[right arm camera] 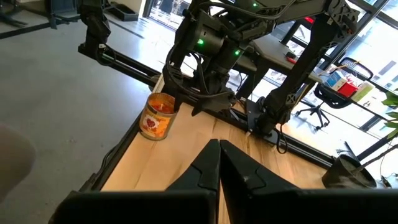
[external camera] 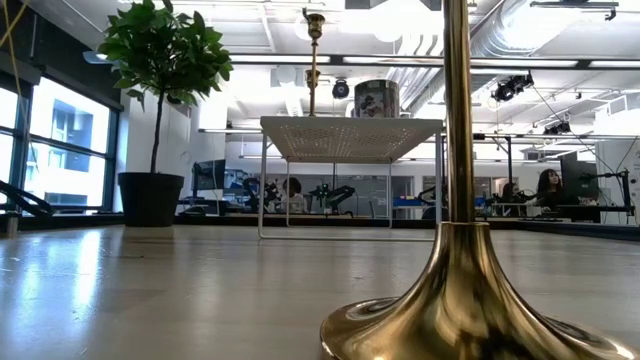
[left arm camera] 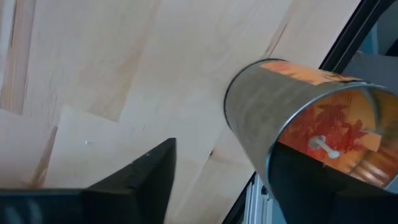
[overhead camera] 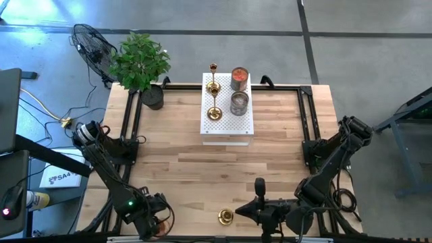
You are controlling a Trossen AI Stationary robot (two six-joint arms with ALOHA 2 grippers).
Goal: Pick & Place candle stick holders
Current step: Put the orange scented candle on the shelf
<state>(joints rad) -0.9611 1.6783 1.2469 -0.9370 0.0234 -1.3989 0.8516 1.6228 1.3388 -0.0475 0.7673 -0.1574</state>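
Our left gripper (right arm camera: 205,102) straddles an orange candle jar (right arm camera: 157,116), grip uncertain; the brass candlestick holder (overhead camera: 225,217) beside our closed right gripper (overhead camera: 260,185) awaits pickup.

From my left wrist camera I see the left tool (left arm camera: 242,180) with a jar candle (left arm camera: 298,130) between its fingers (left arm camera: 140,177): one dark finger shows plainly on one side, while the other shows dark in front of the jar. The jar is a grey-walled cylinder tilted so that I look into its open mouth, where there is orange wax with a leaf pattern and a small pale wick. I cannot tell whether the fingers press on the jar. Behind it lies the pale wooden worktop (left arm camera: 124,74), its planks running diagonally, and a dark metal frame rail (left arm camera: 354,31) crosses one corner beyond the worktop's edge.
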